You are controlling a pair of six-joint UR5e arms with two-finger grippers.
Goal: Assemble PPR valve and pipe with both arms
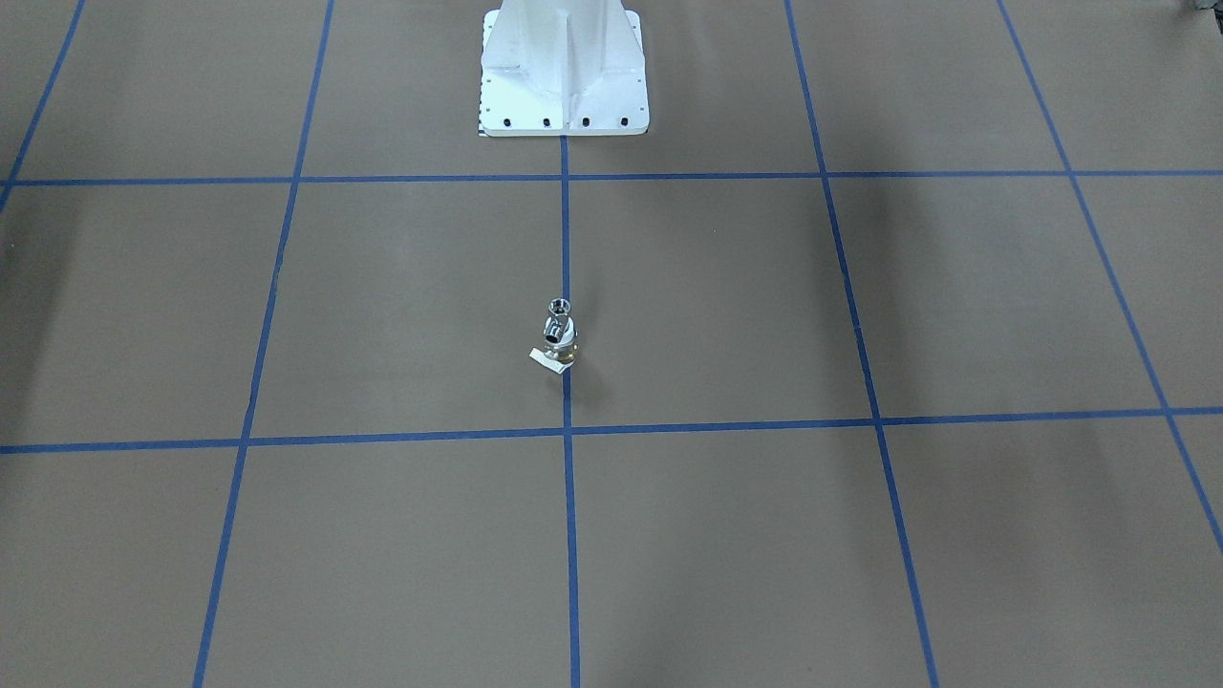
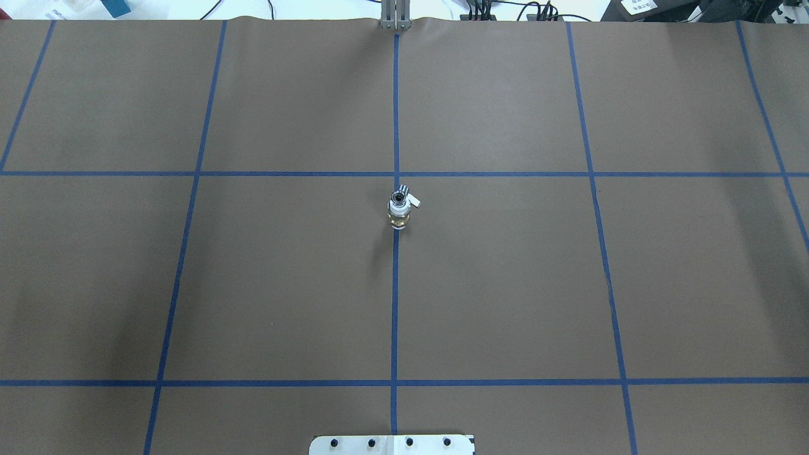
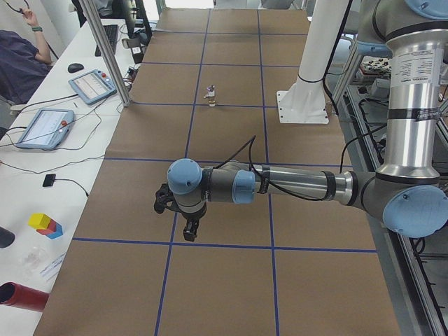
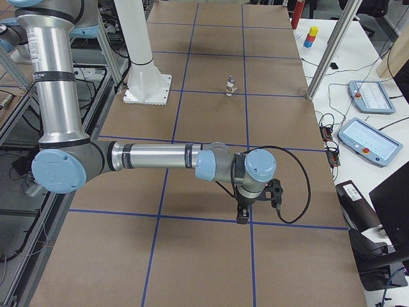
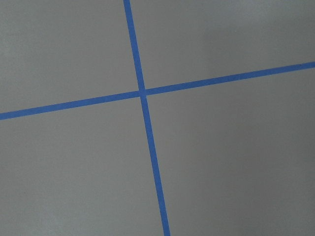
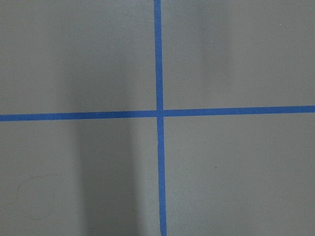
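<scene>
Valve is seated on pipe, well apart from left gripper and right gripper; their jaw states cannot be told.

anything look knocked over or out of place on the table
Nothing stands out. The PPR valve sits upright on top of the pipe, on the blue centre tape line; nothing spilled or toppled. The joint is too small to judge.

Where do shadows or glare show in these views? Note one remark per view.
Front-facing view: the PPR valve glints brightly. Overhead view: a faint shadow trails from the pipe toward the robot's base. Right wrist view: a dark band falls left of the tape cross.
</scene>
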